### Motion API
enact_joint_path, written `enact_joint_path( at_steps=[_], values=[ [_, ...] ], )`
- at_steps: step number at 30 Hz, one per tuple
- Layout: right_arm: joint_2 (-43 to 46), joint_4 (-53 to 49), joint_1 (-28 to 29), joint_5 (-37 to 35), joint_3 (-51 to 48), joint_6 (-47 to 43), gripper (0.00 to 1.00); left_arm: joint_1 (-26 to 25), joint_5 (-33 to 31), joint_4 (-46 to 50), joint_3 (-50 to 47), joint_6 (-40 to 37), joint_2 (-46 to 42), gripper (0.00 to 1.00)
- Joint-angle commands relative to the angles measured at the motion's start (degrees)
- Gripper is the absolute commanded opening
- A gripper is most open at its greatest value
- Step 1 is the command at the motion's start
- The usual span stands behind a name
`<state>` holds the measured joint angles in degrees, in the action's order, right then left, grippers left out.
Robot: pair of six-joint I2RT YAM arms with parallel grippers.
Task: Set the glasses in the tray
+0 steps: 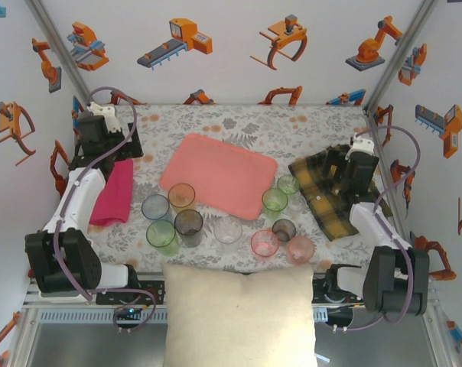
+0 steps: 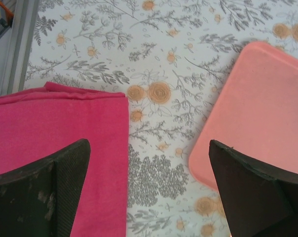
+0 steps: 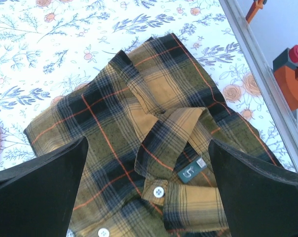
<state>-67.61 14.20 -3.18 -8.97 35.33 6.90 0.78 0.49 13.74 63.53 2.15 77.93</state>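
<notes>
**Tray** (image 1: 219,174): lies flat on the flowered tablecloth (image 1: 292,126) at mid-table, turned at a slant. Its surface is bare.

**Glasses** (image 1: 228,229): ten counted, all upright on the tablecloth and none in the tray. They are strung along the tray's near side.
- Left group:
  - An amber glass (image 1: 181,196) stands hard against the tray's near left edge (contact cannot be confirmed).
  - A bluish glass (image 1: 155,206) is just beside it.
  - A green glass (image 1: 161,234) and a smoky glass (image 1: 189,223) stand closer to the arms, the two touching.
- Middle: a clear one stands alone.
- Right group:
  - Two pink glasses (image 1: 265,243) stand nearest the arms.
  - A second smoky one is just behind them.
  - Two greenish ones (image 1: 274,200) are by the tray's near right corner, close to the plaid shirt.

**Left gripper** (image 2: 148,158): jaws spread wide with nothing between them. It hovers over the strip of tablecloth between the magenta cloth (image 2: 60,128) and the tray's rounded corner. One finger (image 2: 65,187) hangs over the cloth, the other over the tray edge.

**Right gripper** (image 3: 148,148): jaws spread wide and empty. It hangs above the plaid shirt (image 3: 154,123), which lies rumpled at the right side of the table with buttons and a green label showing. It is well apart from the glasses.

**Other**: a cream cushion (image 1: 240,313) sits at the near edge between the two arm bases.
</notes>
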Motion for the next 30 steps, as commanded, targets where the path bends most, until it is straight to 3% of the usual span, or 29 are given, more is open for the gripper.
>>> enact_joint_path(
  at_steps=[1,3,5,6,8,11,14,22,24,28,30],
  values=[
    [3.1,-14.6,-0.1,-1.2,6.1,5.0,0.99,-0.3,5.4,15.8,5.5,-3.6,-2.3,0.97],
    [4.2,-21.5,-0.1,0.0,10.1,9.9,0.99,-0.3,8.4,22.4,9.0,-5.0,-2.3,0.97],
    [5.1,-30.8,-0.1,-2.2,15.8,26.2,0.99,-0.3,11.8,28.3,12.5,-7.0,-2.2,0.97],
    [6.2,-35.8,-0.2,0.0,18.7,30.6,0.99,-0.3,14.3,31.3,14.3,-8.8,-2.2,0.97],
    [8.8,-37.7,-0.1,13.4,20.6,21.4,0.99,-0.4,18.5,36.3,17.1,-11.4,-2.6,0.97],
    [15.2,-31.2,-0.3,24.5,12.1,23.6,0.99,-0.8,22.9,42.7,20.8,-15.6,-3.3,0.97],
    [19.3,-37.0,-0.3,21.5,10.3,30.2,0.99,-2.0,23.5,47.0,23.0,-20.3,-4.5,0.97],
    [22.8,-61.1,0.3,19.5,25.4,24.6,0.99,-7.1,23.7,54.0,26.0,-25.0,-3.9,0.97],
    [26.2,-59.7,0.3,20.5,25.9,23.4,0.99,-8.7,23.9,54.3,26.2,-25.3,-3.4,0.97],
    [40.2,-43.5,0.3,25.4,10.0,29.3,1.0,-12.1,22.5,54.2,27.9,-24.5,-0.4,0.97],
    [42.3,-42.1,0.3,22.4,7.1,32.6,0.99,-13.2,21.5,54.3,29.7,-23.8,2.0,0.97]
  ],
)
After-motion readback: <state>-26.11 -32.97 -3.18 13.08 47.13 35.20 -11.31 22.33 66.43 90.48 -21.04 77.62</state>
